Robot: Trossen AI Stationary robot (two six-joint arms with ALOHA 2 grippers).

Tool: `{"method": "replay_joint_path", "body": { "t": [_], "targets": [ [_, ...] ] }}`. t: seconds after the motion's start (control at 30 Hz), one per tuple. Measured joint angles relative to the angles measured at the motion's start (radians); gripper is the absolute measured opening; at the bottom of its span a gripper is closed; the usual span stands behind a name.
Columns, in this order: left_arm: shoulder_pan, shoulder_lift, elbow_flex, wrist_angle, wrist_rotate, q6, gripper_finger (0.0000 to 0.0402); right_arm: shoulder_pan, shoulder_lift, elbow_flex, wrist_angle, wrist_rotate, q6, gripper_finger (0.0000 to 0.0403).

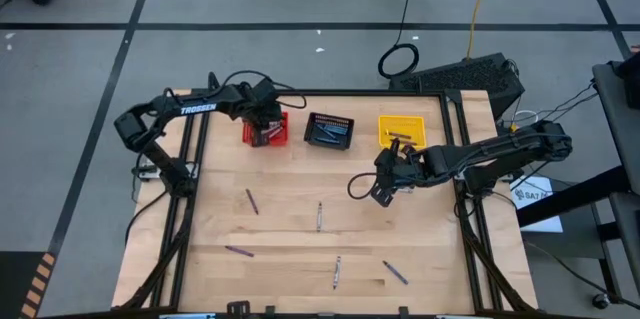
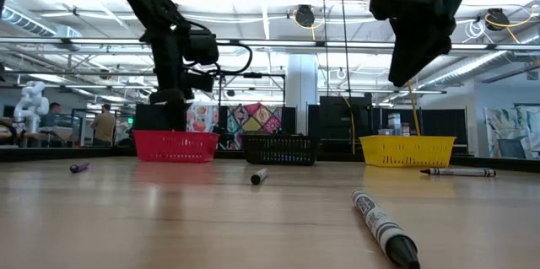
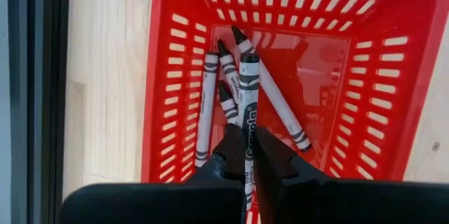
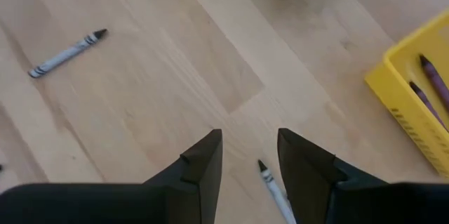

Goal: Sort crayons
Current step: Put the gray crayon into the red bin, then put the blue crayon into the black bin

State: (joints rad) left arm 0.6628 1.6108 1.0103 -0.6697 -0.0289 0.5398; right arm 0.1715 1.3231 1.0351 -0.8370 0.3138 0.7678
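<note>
Table (image 1: 300, 249); scattered crayons (image 1: 319, 216); three baskets (image 1: 330, 131)

Black arms (image 1: 170, 111), white TROSSEN lettering (image 1: 198, 109)

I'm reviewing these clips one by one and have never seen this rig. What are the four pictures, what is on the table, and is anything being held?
Two dark robot arms work at a wooden table. One picture looks straight down, one looks level across the tabletop, and two come from cameras on the arms' wrists. At the far edge stand a red basket, a black basket and a yellow basket; loose crayons lie scattered on the wood. The left hand hangs over the red basket, shut on a grey crayon, with other grey ones lying inside. The right hand is open and empty, above the table near the yellow basket.
</note>
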Motion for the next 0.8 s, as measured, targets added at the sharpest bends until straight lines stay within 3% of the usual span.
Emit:
{"method": "replay_joint_path", "body": {
  "t": [0.13, 0.4, 0.57, 0.8],
  "targets": [
    [0.000, 0.000, 0.000, -0.017, -0.002, 0.000, 0.0011, 0.000, 0.000, 0.000, -0.033, 0.000, 0.029, 0.0125],
    [0.000, 0.000, 0.000, -0.021, -0.007, -0.011, 0.0086, 0.000, 0.000, 0.000, -0.037, -0.013, 0.038, 0.0125],
    [-0.005, 0.000, 0.000, -0.021, -0.010, -0.104, 0.0095, 0.000, 0.000, 0.000, -0.037, -0.111, 0.099, 0.0125],
    [-0.050, -0.031, 0.000, -0.028, -0.010, -0.116, 0.0096, 0.065, 0.000, 0.000, -0.037, -0.240, 0.227, 0.0125]
  ]
}}
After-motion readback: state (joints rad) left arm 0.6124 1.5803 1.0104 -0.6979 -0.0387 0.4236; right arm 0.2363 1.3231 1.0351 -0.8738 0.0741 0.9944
